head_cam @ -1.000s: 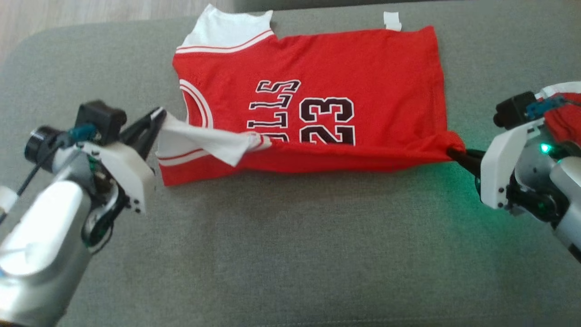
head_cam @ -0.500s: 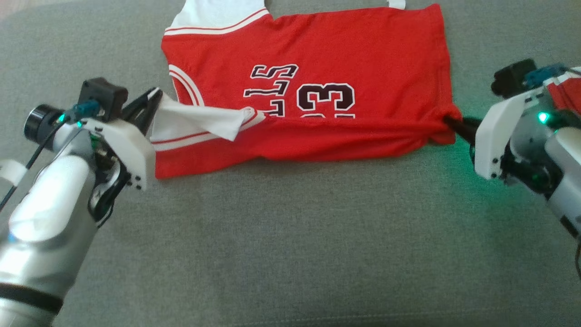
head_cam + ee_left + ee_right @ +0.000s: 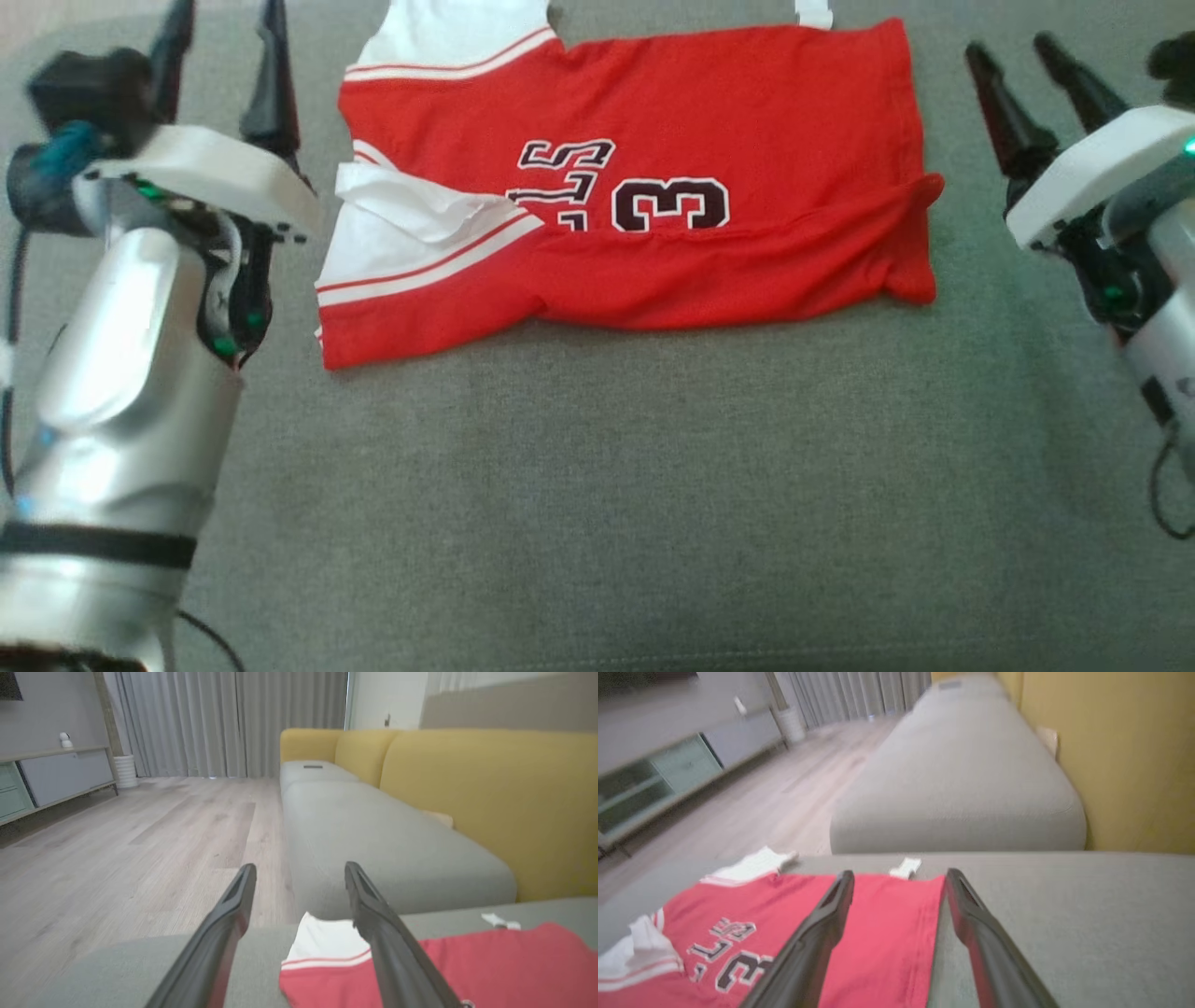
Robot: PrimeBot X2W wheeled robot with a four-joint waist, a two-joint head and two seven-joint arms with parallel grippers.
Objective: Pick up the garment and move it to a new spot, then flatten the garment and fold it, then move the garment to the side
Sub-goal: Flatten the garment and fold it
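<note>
The garment [image 3: 709, 112] is a red jersey with white sleeves and black numbers, lying flat on the grey cushion [image 3: 597, 485]. Its near edge is folded up over the numbers, and a white sleeve lies crumpled at its left end. My left gripper [image 3: 227, 14] hovers open off the garment's left end, holding nothing. My right gripper [image 3: 1006, 45] hovers open off its right end, also holding nothing. In the left wrist view the open left gripper [image 3: 299, 868] points past the garment [image 3: 490, 966]. In the right wrist view the open right gripper [image 3: 900, 873] hangs over the garment's [image 3: 878, 933] hem.
A small white tag [image 3: 812, 14] lies at the garment's far edge. Beyond the cushion is a second grey sofa seat [image 3: 373, 835] with a yellow backrest [image 3: 490, 793]. Wooden floor [image 3: 117, 849] and a low cabinet [image 3: 51, 774] lie to the left.
Both grippers have let go of the garment's near corners, opened and lifted away outward. The folded near edge now rests on the garment.
</note>
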